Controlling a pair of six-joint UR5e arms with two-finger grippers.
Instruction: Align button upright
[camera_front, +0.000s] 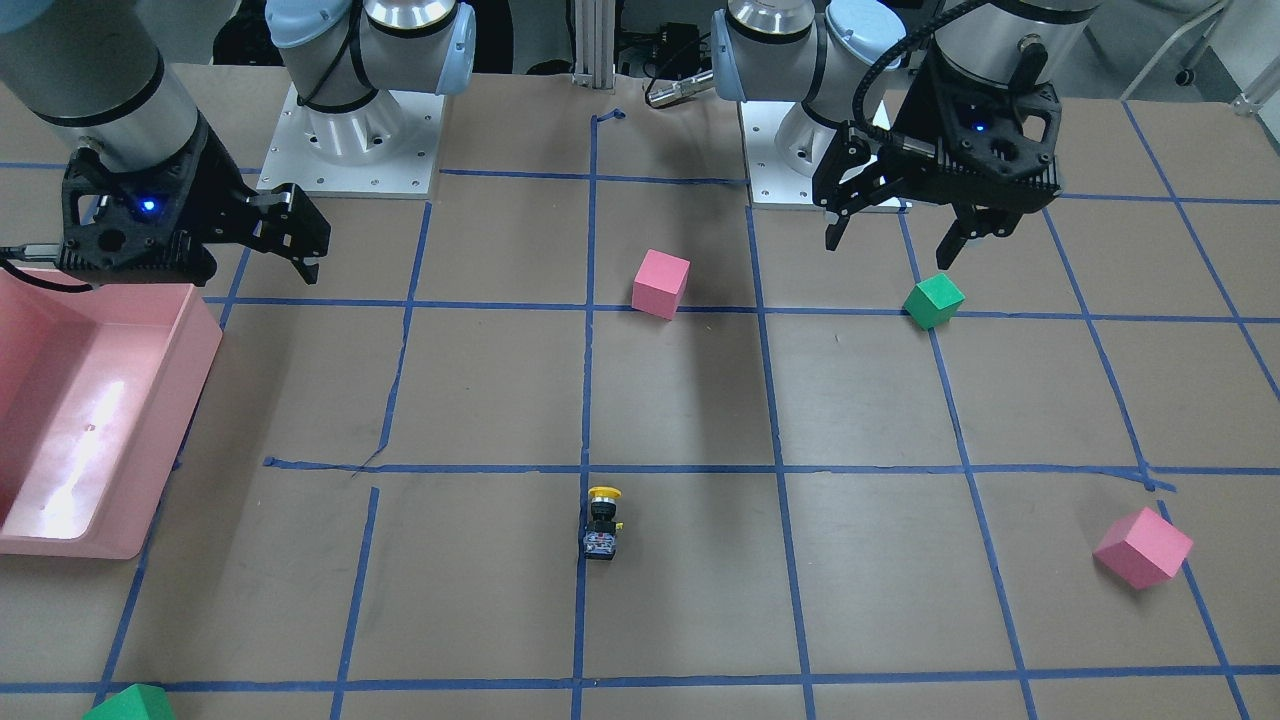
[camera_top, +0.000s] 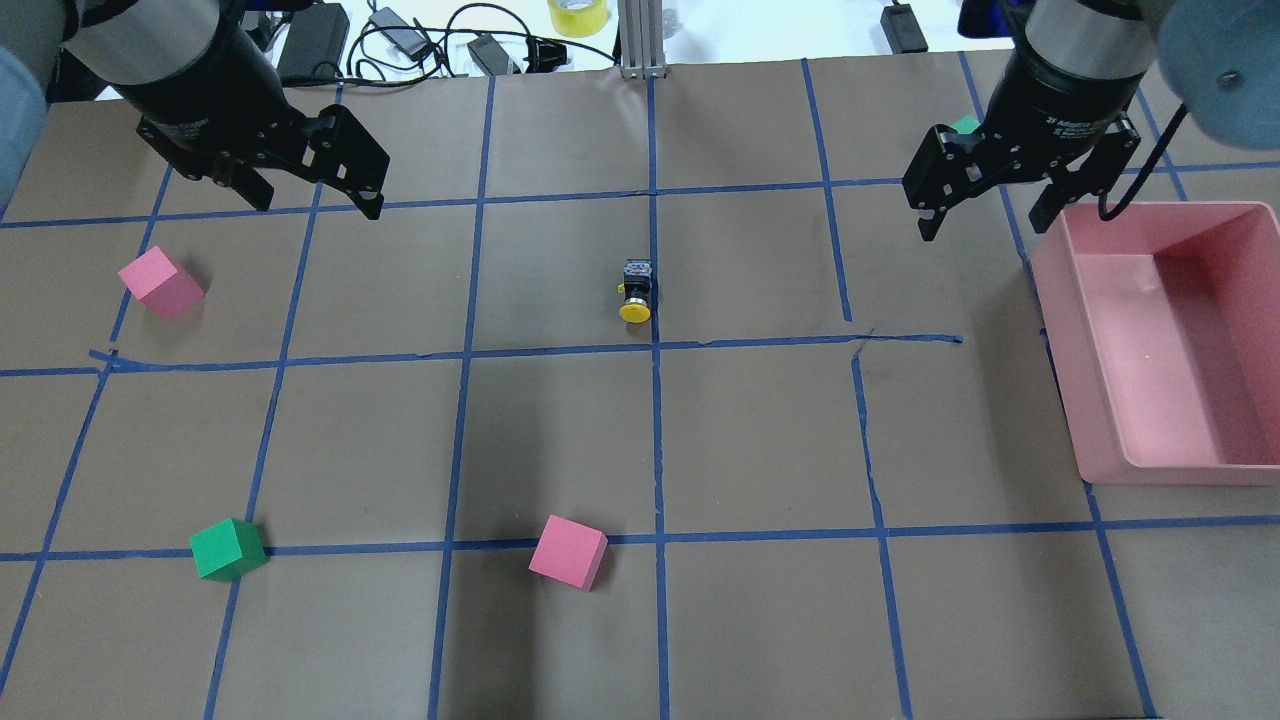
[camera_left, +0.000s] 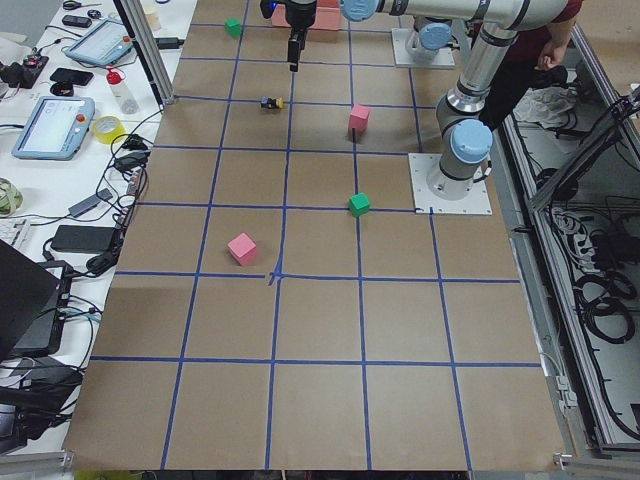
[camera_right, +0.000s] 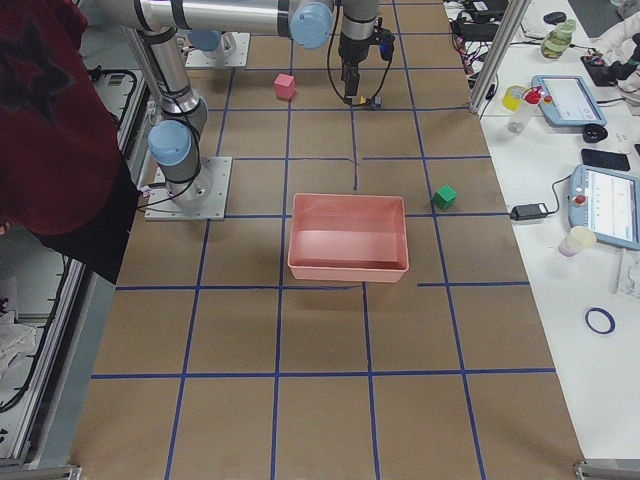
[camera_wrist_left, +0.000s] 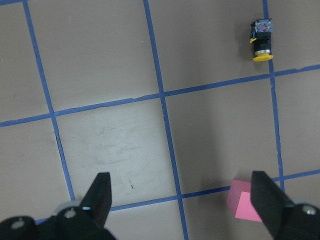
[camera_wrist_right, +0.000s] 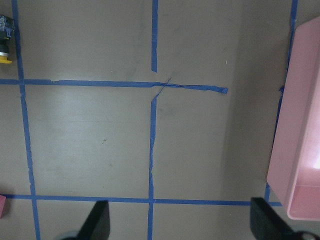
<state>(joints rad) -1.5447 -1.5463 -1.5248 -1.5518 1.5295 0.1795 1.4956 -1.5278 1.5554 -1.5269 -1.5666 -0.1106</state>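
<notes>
Black and empty, our left gripper (camera_top: 315, 200) hangs at the upper left of the overhead view with its jaws spread wide. Our right gripper (camera_top: 985, 225) hangs at the upper right, likewise spread with nothing in it, just beside the far corner of the pink bin (camera_top: 1070, 380).

Between the two, a little above the middle of that frame, the button (camera_top: 636, 293) lies on its side against the vertical blue tape line (camera_top: 657, 430), apart from both grippers. Its long axis runs up and down the frame, along the tape. The yellow cap (camera_top: 635, 312) is at the lower end and the contact block (camera_top: 638, 270) at the upper.

Neither arm is much nearer. The left wrist view holds the whole button in its upper right corner, while the right wrist view catches only a sliver at its upper left edge, so we judge the left arm better placed. We expect the grasp must come across the black body, side to side in the overhead frame, before the cap can be tipped up.
</notes>
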